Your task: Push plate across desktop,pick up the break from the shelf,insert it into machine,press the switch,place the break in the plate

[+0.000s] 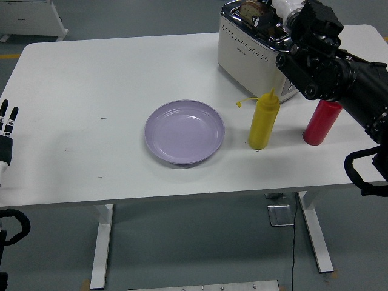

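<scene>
The right hand [285, 12] reached over the toaster [254, 48], finger state indiscernible; the bread slice [250, 8], light and crumbly, wanted gentle edge-pinching.

White table [91, 79], rectangular, rounded corners, matte top with a few small dark specks left of centre. White T-foot legs [102, 245] at left and right under the near edge. Floor [200, 242] is grey-green, smooth, evenly lit, soft shadows only. Black cable [294, 242] hangs by the right leg, grey floor box [280, 214] beside it. White cabinet [30, 18] top left; yellow floor line [9, 56] at the left edge.
</scene>
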Controlling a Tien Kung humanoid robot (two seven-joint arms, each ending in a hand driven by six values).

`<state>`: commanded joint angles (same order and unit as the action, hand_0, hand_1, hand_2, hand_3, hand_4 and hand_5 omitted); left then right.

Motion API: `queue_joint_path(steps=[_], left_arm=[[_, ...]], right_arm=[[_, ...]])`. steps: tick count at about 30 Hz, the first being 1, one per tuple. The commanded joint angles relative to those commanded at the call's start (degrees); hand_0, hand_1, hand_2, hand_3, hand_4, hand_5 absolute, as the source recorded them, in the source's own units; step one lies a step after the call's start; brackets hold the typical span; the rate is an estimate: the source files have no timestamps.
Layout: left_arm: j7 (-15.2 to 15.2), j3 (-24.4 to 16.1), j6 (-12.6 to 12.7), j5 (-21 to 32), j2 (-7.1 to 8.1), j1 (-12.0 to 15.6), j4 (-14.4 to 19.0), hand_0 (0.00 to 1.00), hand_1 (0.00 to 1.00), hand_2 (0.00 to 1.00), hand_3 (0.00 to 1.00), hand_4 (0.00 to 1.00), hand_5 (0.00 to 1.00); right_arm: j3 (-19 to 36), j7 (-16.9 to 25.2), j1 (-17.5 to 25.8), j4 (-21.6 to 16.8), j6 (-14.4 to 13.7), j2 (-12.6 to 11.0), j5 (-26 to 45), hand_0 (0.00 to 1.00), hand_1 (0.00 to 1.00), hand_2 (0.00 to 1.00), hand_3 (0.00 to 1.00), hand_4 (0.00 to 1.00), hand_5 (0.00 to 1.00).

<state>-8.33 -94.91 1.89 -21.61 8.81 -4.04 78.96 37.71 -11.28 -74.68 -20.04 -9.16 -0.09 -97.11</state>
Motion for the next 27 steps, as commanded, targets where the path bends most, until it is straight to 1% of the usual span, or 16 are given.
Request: queue_joint_path(steps=[3, 4, 9, 10, 15, 16, 17, 21, 22, 24, 27], left_arm=[[0.0, 0.0, 0.0, 0.0, -0.02, 0.0, 0.0, 0.845, 0.852, 0.912, 0.826, 0.588, 0.998], [0.0, 0.0, 0.0, 0.0, -0.02, -0.1, 0.0, 0.843, 0.852, 0.910, 0.815, 0.591, 0.998], [0.0, -0.1, 0.0, 0.0, -0.03, -0.1, 0.0, 0.843, 0.852, 0.910, 0.815, 0.591, 0.998], [0.0, -0.1, 0.0, 0.0, -0.03, -0.1, -0.1, 0.842, 0.852, 0.908, 0.800, 0.591, 0.998], [0.0, -0.3, 0.0, -0.1, -0.03, -0.1, -0.1, 0.842, 0.852, 0.908, 0.800, 0.591, 0.998], [0.0, -0.3, 0.0, -0.1, -0.02, 0.0, -0.1, 0.840, 0.851, 0.908, 0.798, 0.591, 0.998], [0.0, -0.3, 0.0, -0.1, -0.01, 0.0, -0.1, 0.840, 0.851, 0.908, 0.798, 0.591, 0.998], [0.0, -0.3, 0.1, 0.0, 0.01, 0.0, -0.2, 0.840, 0.851, 0.908, 0.798, 0.591, 0.998], [0.0, -0.3, 0.1, 0.0, 0.03, 0.0, -0.2, 0.840, 0.851, 0.906, 0.799, 0.591, 0.998], [0.0, -0.2, 0.1, 0.0, 0.07, 0.0, -0.2, 0.840, 0.851, 0.906, 0.799, 0.591, 0.998], [0.0, -0.2, 0.1, 0.0, 0.14, 0.1, -0.1, 0.840, 0.851, 0.906, 0.799, 0.591, 0.998]], right_arm=[[-0.3, 0.6, 0.1, 0.3, -0.8, 0.1, 0.0, 0.361, 0.407, 0.474, 0.571, 0.615, 0.161], [-0.4, 0.8, 0.2, 0.5, -1.0, 0.1, -0.2, 0.341, 0.390, 0.469, 0.537, 0.555, 0.125], [-0.6, 1.5, 0.4, 0.9, -1.6, 0.1, -0.6, 0.341, 0.390, 0.469, 0.537, 0.555, 0.125], [-0.7, 1.5, 0.4, 1.0, -1.6, 0.1, -0.6, 0.321, 0.395, 0.461, 0.519, 0.413, 0.067], [-0.5, 1.7, 0.5, 0.7, -2.1, -0.2, -1.5, 0.321, 0.395, 0.461, 0.519, 0.413, 0.067], [-0.3, 1.7, 0.5, 0.5, -2.3, -0.4, -1.9, 0.317, 0.391, 0.455, 0.513, 0.357, 0.061], [0.0, 1.8, 0.5, 0.3, -2.4, -0.5, -2.1, 0.317, 0.391, 0.455, 0.513, 0.357, 0.061], [3.2, 1.9, 0.5, -1.2, -2.9, -1.4, -3.5, 0.317, 0.391, 0.455, 0.513, 0.357, 0.061], [4.5, 2.0, 0.5, -2.3, -3.2, -2.1, -4.3, 0.326, 0.397, 0.452, 0.507, 0.243, 0.073], [6.0, 2.1, 0.4, -3.7, -3.7, -2.9, -5.3, 0.326, 0.397, 0.452, 0.507, 0.243, 0.073], [8.0, 2.6, 0.3, -6.8, -4.8, -4.5, -6.6, 0.326, 0.397, 0.452, 0.507, 0.243, 0.073]])
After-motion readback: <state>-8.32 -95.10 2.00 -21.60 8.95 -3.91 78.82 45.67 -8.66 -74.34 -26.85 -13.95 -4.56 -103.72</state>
